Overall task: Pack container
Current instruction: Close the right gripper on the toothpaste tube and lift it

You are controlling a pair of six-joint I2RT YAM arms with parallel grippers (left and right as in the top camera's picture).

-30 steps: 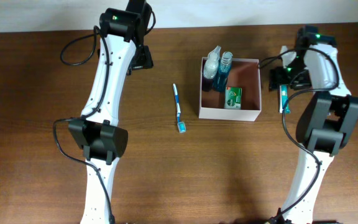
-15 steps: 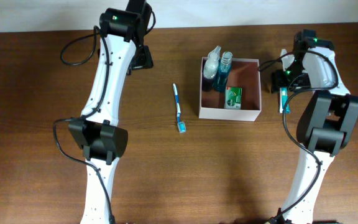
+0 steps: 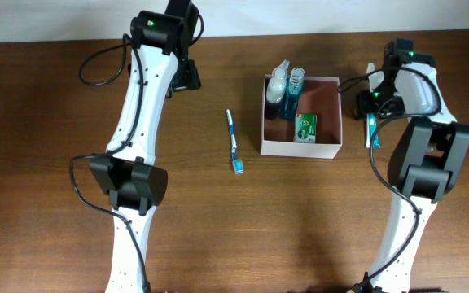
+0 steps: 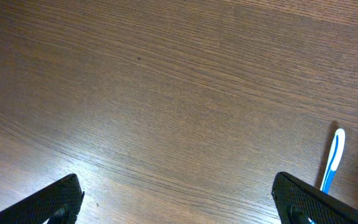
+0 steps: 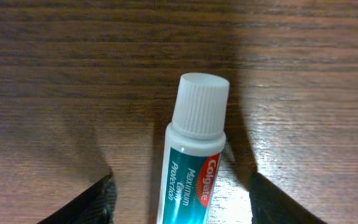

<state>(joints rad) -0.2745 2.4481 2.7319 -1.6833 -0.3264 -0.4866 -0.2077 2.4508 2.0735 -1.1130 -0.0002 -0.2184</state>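
The container is a white square box with a reddish-brown inside, right of the table's middle. It holds a clear spray bottle, a blue bottle and a green packet. A Colgate toothpaste tube lies on the wood just right of the container. My right gripper is low over the tube, open, one finger on each side with a gap on both. A blue-and-white toothbrush lies left of the container. My left gripper stands open over bare wood at the back left.
The toothbrush shows at the right edge of the left wrist view. Both arm bases stand near the front of the dark wooden table. The container's right wall is a short way left of the toothpaste tube.
My right gripper's fingers have drawn closer together around the toothpaste tube, and its wrist has shifted slightly down. The left arm has not moved.
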